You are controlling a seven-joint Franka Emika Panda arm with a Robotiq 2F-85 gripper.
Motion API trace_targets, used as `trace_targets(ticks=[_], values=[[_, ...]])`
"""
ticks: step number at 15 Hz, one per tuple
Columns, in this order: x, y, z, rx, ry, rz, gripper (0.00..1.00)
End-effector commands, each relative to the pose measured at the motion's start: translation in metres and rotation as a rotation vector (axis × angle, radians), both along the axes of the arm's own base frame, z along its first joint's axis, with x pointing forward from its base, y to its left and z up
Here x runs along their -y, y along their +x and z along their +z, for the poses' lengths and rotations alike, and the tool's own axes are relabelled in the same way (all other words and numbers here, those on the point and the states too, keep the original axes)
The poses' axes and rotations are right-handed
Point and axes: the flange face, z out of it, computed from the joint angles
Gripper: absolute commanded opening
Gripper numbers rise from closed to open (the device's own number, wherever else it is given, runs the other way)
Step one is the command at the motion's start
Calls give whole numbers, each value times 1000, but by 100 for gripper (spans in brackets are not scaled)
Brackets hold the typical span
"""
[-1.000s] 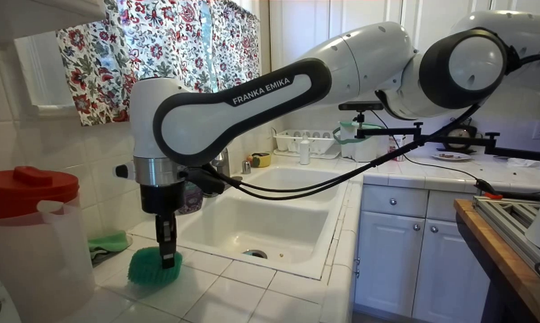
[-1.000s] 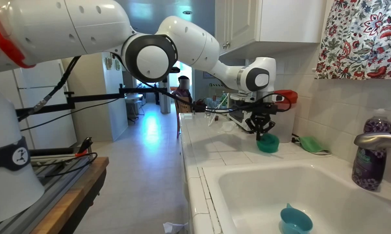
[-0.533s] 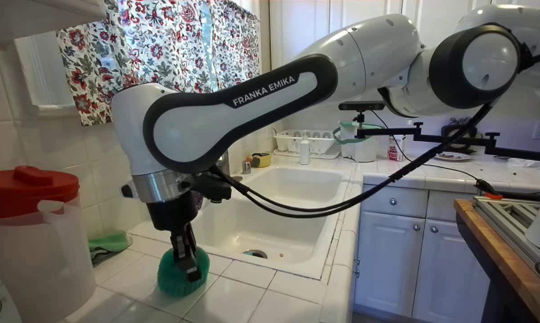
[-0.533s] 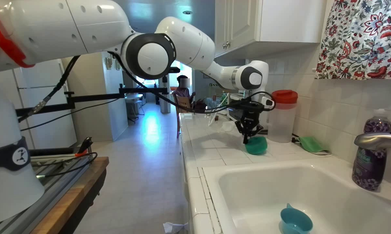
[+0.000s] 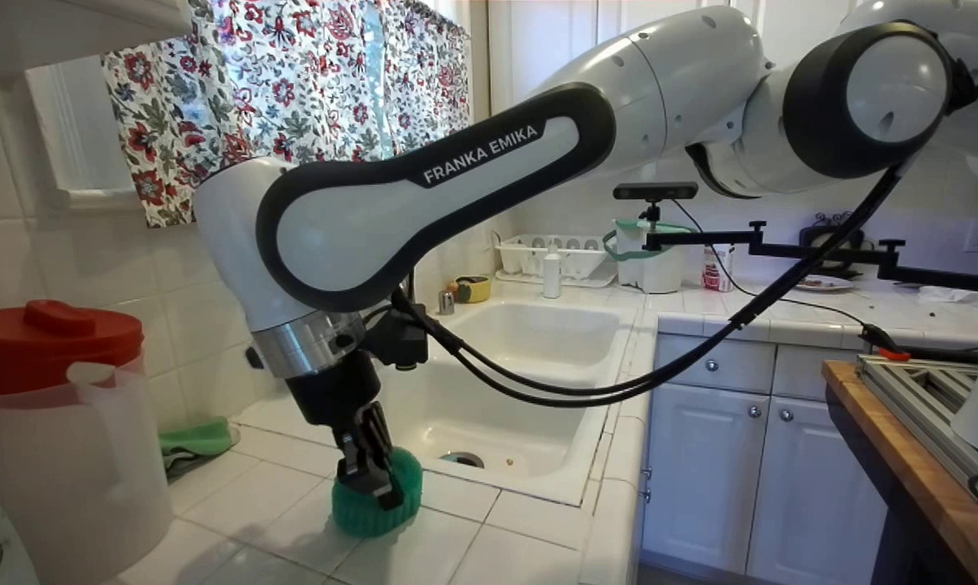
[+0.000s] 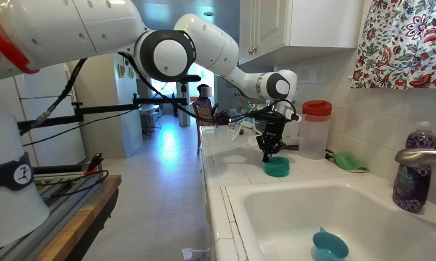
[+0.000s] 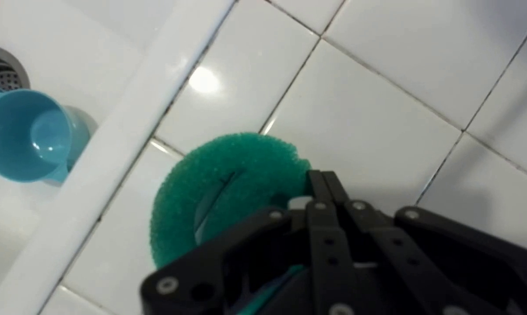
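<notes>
- Home kitchen: double sink [image 5: 505, 443] set in a tiled counter [image 5: 530, 524]
- Dish rack [image 5: 523, 258] beyond the sink's far edge
- White cabinets [image 5: 704, 471] under the counter's front edge
- Floral curtain [image 5: 294, 89] above the sink's back edge

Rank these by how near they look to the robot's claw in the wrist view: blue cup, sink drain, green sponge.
1. Green sponge: right at the tips of the gripper, to their left in the picture.
2. Blue cup: farther left, inside the sink.
3. Sink drain: also in the sink, at the picture's left edge, partly hidden by the cup.
</notes>
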Motion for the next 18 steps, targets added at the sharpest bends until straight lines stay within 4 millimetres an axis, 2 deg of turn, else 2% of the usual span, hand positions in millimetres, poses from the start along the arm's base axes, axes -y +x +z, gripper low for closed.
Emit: trace_targets(ticks=[1,7,12,16,17,18], values=[[8,-3,-7,10,17,-62,1],[20,-9,-8,63,43,-89,1],[26,-28,-6,93,72,-74,1],[31,-50,-7,105,91,-61,1],[33,-55,-6,113,102,-44,27],[34,-59,-5,129,100,-42,2]])
